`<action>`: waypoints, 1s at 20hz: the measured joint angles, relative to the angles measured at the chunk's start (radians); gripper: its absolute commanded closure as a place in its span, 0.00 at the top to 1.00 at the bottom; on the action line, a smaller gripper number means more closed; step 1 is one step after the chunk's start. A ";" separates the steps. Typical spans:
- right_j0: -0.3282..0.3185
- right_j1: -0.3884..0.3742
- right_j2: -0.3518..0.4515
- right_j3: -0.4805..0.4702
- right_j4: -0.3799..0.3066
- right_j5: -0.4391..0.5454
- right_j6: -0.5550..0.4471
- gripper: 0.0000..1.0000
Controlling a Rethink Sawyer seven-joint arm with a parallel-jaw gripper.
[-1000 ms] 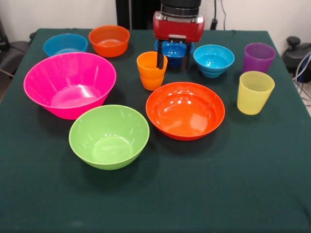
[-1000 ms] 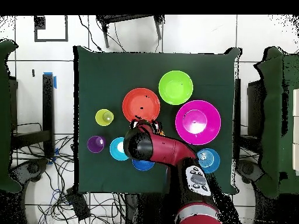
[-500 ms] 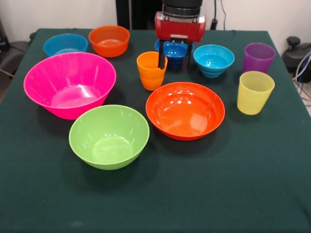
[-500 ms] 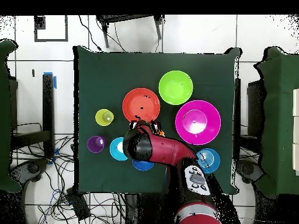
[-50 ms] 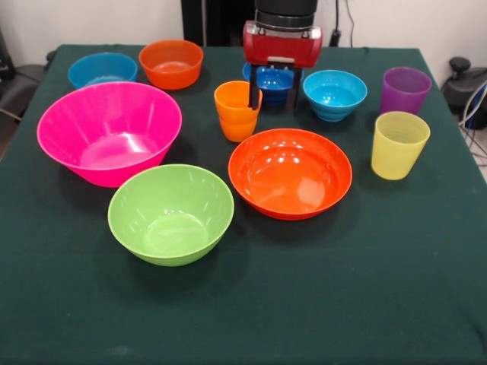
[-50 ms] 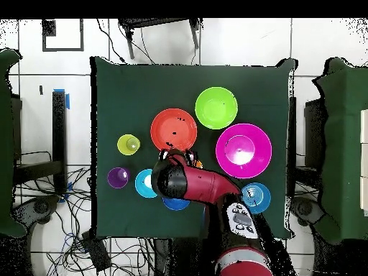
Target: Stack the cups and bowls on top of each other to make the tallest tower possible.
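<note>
Jaws stand apart, one finger at the rim of the orange cup (image 5: pixel 238 111), a ribbed tumbler near the worktop's (image 5: pixel 396 266) far edge.

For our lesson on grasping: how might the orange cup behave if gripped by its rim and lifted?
The orange cup looks like thin glossy plastic, so probably light and a bit slippery. It stands taller than wide, so a sideways nudge might tip it. The gripper has one finger at its rim.
</note>
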 measured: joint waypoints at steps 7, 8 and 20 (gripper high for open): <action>-0.014 -0.011 0.007 0.000 -0.003 0.003 0.000 1.00; -0.018 -0.015 0.009 0.000 -0.003 0.006 0.000 1.00; -0.153 -0.035 0.069 -0.002 -0.039 0.027 0.000 1.00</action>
